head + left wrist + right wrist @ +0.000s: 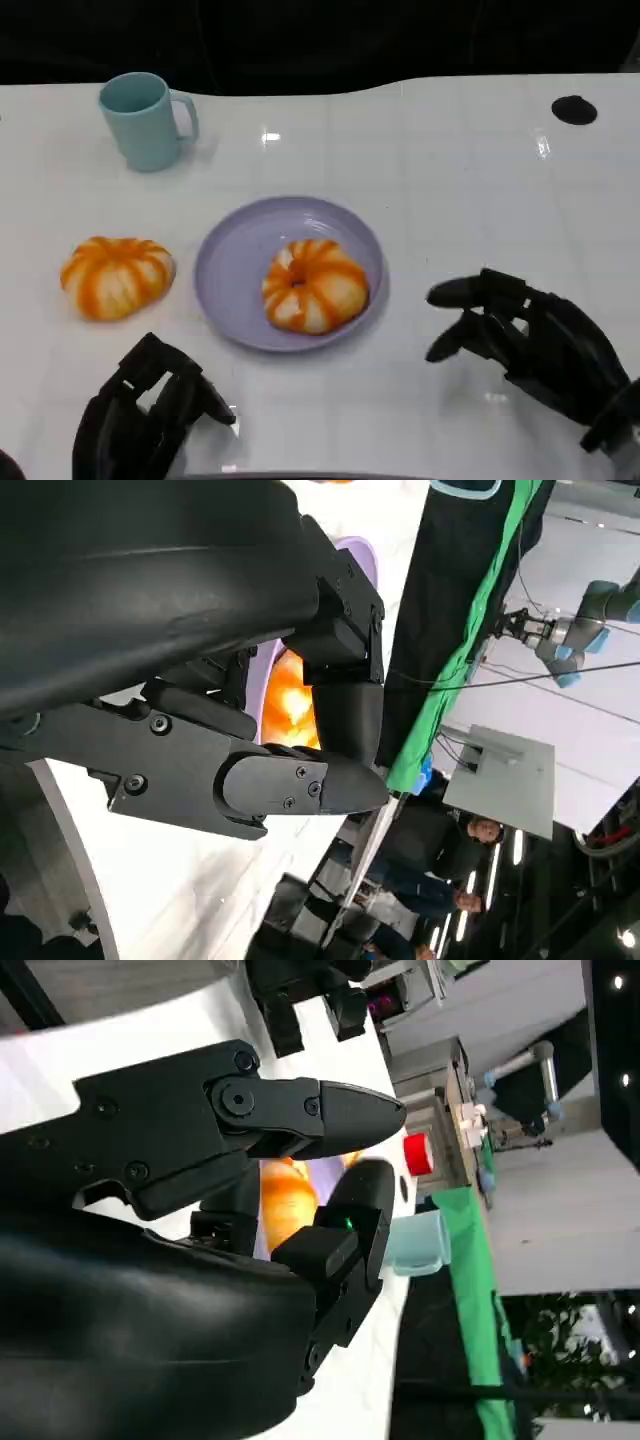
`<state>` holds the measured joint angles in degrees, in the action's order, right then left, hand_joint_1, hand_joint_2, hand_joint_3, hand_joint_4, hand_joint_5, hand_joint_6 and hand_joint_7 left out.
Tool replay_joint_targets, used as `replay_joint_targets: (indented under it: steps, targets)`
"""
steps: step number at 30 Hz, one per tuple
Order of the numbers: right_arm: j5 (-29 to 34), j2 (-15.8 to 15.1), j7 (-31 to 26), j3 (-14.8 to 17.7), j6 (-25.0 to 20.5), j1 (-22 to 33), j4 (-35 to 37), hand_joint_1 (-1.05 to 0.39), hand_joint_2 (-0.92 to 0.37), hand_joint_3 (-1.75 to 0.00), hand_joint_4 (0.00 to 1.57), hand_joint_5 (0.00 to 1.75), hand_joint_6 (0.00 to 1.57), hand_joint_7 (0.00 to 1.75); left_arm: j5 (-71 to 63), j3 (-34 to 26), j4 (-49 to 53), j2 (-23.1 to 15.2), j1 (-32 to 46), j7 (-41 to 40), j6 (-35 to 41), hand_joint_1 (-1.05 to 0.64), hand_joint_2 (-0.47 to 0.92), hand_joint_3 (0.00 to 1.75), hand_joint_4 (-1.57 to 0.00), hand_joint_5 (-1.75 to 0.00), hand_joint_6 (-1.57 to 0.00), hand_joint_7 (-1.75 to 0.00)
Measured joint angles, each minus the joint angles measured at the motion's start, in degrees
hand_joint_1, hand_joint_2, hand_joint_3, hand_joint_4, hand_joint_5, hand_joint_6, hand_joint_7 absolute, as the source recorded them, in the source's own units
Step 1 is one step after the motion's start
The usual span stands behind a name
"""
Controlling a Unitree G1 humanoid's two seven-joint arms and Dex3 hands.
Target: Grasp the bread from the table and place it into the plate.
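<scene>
On the white table (470,180), going from the left, a pale teal mug (145,120) stands near the far edge with its handle turned to the right; no print or logo can be read on it. Nearer and below it lies an orange-and-white striped bread (117,276), directly on the tabletop and just left of the plate without touching it. The left hand (140,415) sits at the near edge below that bread, empty, its fingers curled loosely and apart from everything. At the centre is the lavender plate (235,260), and a second striped bread roll (314,284) rests inside it, toward its right half. To the right of the plate, the right hand (525,345) hovers over bare table with fingers partly closed and holding nothing. A small black round mark (574,109) lies at the far right corner. No writing is legible anywhere.
</scene>
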<state>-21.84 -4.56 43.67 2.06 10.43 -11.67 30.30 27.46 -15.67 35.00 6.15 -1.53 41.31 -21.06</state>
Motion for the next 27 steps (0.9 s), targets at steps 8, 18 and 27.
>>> replay_joint_targets:
  steps: [8,18,27]
  targets:
    - [-3.5,-0.2,-1.0,2.6,-11.8,5.8,-6.9,-0.43,-0.92,-0.39,0.51,1.75,0.32,1.73,-0.1,0.2,0.0,-0.2,0.0,0.0,0.0,-0.54,0.92,0.28,-0.61,-1.75,-0.48,-1.53]
    - [-4.2,-0.1,-4.5,4.4,-18.8,8.1,-11.1,-0.42,-0.92,-0.44,0.58,1.75,0.35,1.75,-0.1,0.0,0.0,-0.9,0.0,0.0,0.0,-0.54,0.92,0.28,-0.61,-1.75,-0.50,-1.50]
    - [-4.2,0.9,-4.7,4.4,-19.0,8.0,-10.9,-0.44,-0.92,-0.50,0.64,1.75,0.41,1.75,0.1,-0.4,0.3,-1.4,-0.5,0.0,0.0,-0.55,0.92,0.25,-0.61,-1.75,-0.51,-1.50]
